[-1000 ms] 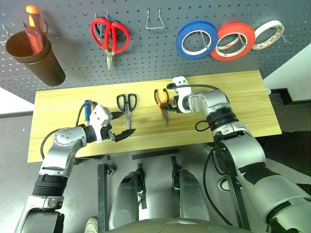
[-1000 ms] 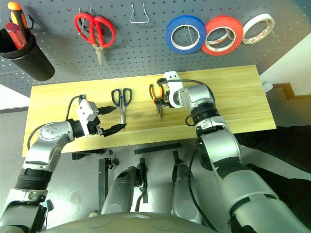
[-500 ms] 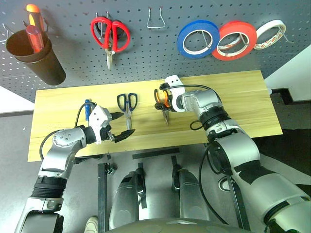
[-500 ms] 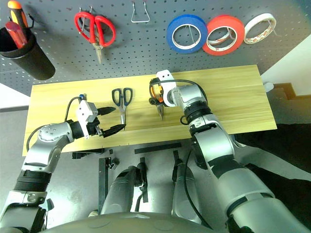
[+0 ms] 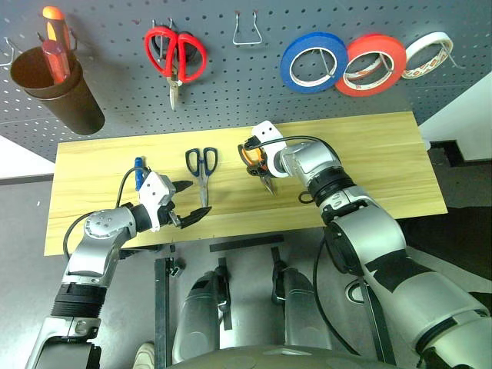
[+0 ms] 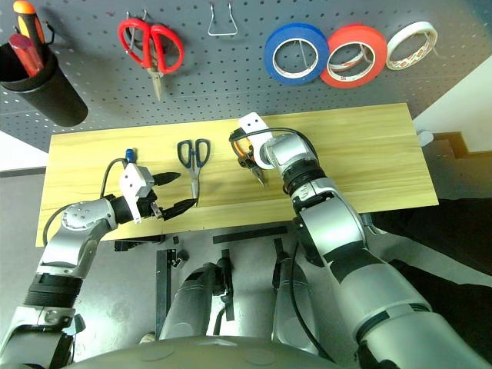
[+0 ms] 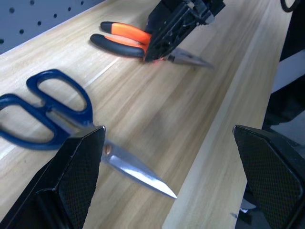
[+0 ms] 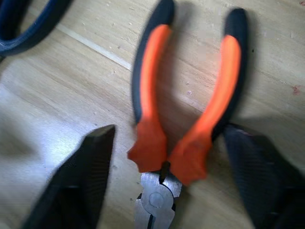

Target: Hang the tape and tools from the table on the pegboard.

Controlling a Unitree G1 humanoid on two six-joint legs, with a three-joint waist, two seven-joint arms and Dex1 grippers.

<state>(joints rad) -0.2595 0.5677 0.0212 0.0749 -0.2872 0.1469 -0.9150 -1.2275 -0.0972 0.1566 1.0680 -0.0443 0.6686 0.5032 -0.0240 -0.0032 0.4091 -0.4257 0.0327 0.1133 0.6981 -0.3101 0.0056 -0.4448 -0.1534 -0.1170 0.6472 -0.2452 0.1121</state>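
Right end effector (image 8: 164, 179) astride pliers (image 8: 188, 109), half-closed

Light wood-plank table (image 5: 384, 165) on black legs. On its top lie dark-handled scissors (image 5: 201, 167), orange-and-black pliers (image 5: 257, 163) and a blue-handled screwdriver (image 5: 138, 171).

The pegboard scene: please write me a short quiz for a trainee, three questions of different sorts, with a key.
1. True or false: the blue tape roll already hangs on the pegboard.
2. Which tool lies between the right gripper's fingers? A) blue-handled scissors B) orange-and-black pliers C) blue-handled screwdriver
3. Fill in: the blue-handled scissors lie on the ____ with their blades pointing toward the robot.

Key
1. True; it hangs beside the red-orange roll.
2. B; the fingers stand on either side of the pliers, which lie on the wood.
3. Table.
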